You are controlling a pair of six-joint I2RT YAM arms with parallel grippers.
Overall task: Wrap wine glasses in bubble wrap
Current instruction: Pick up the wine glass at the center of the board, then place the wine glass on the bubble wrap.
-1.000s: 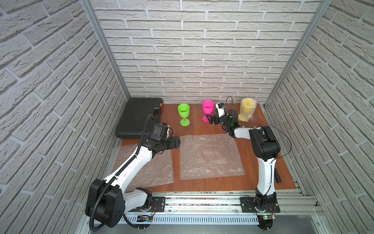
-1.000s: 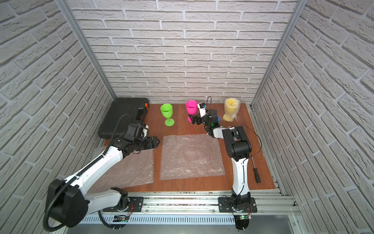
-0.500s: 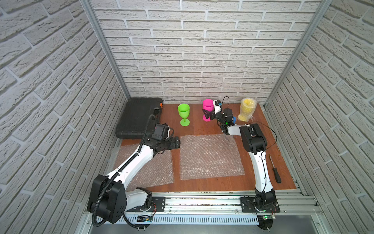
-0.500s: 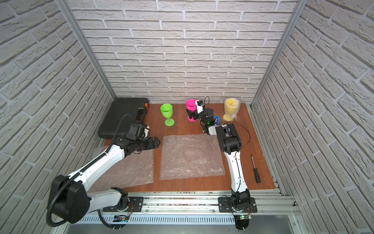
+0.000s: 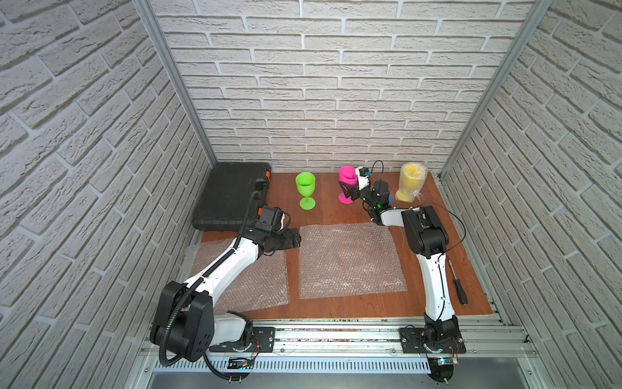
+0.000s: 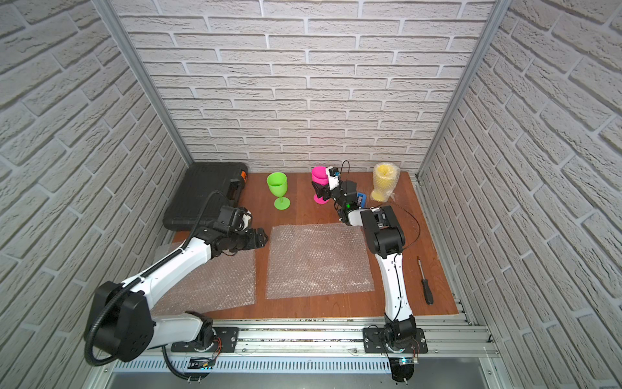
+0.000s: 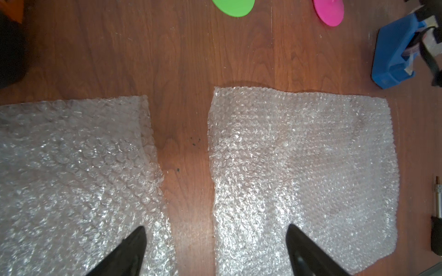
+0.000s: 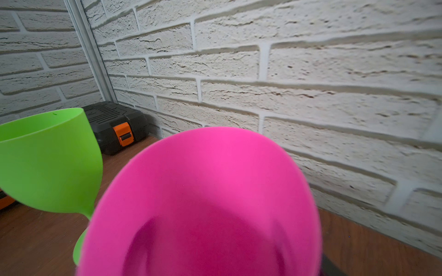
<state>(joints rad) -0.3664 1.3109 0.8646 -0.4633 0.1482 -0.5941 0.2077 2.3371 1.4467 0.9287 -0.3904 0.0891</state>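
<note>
– So, where is the pink goblet (image 5: 346, 175)?

– Upright at the back of the table (image 5: 336, 212), close to the brick wall (image 5: 336, 101). It stands between the green goblet (image 5: 305, 188) and the yellow goblet (image 5: 410, 182), which is sleeved in bubble wrap. My right gripper (image 5: 347, 189) sits at its bowl, a finger on each side. I cannot tell whether they press on it: my right wrist camera shows only blurred pink bowl, no fingers.

– Room to move?

– Bare wood lies between the goblets and the two flat pieces, the middle sheet (image 5: 350, 259) and the left sheet (image 5: 255, 283). A blue tape dispenser (image 7: 394, 52) sits just beside my right wrist, mostly hidden from above. A black case (image 5: 232, 195) fills the far left corner, and a screwdriver (image 5: 459, 289) lies near the right edge.

– Left arm?

– Stretched forward and low. My left gripper (image 7: 215, 227) is spread wide and empty above the wood strip between the sheets. The arm covers part of the left sheet.
</note>
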